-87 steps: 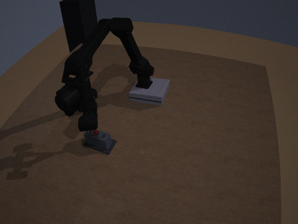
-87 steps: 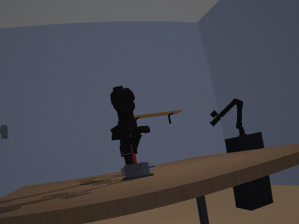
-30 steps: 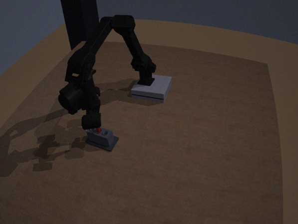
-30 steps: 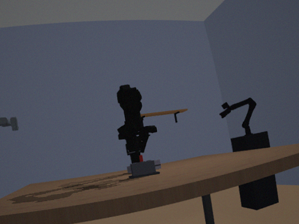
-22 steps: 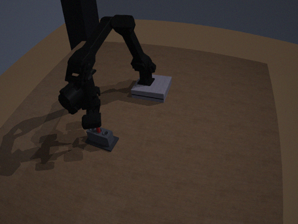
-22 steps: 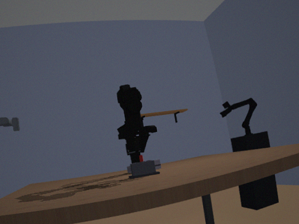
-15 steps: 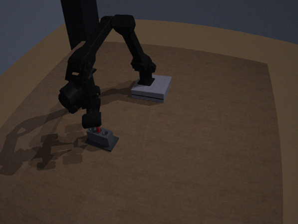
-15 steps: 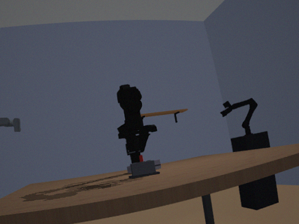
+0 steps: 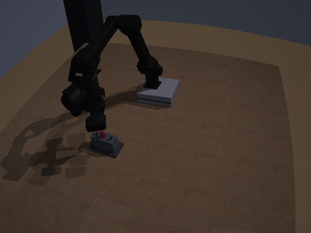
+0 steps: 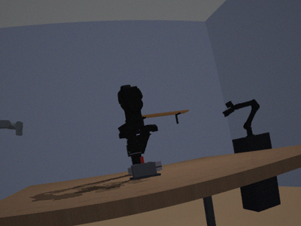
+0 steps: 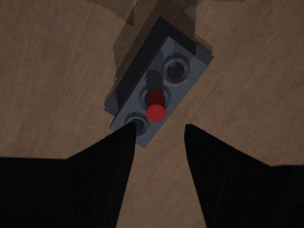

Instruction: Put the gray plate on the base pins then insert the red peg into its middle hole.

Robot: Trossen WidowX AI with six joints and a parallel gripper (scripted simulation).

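Observation:
The gray plate (image 9: 103,145) (image 10: 143,170) (image 11: 169,46) sits level on the dark base (image 9: 119,148) (image 10: 145,176) (image 11: 160,29). Its two outer holes show ringed dark openings; pins cannot be made out clearly. The red peg (image 9: 102,134) (image 10: 142,159) (image 11: 156,113) stands upright in the plate's middle hole, with its upper part sticking out above the plate. How deep its lower end sits is hidden. My gripper (image 9: 96,124) (image 11: 160,129) is open and holds nothing. In the wrist view its fingertips stand apart, just below the peg's top end, one overlapping the near outer hole.
My arm's pale mounting block (image 9: 162,88) is behind the plate on the wooden table (image 9: 202,155). The arm's shadow falls left of the base. Other arms on dark pedestals (image 10: 253,151) stand beyond the table.

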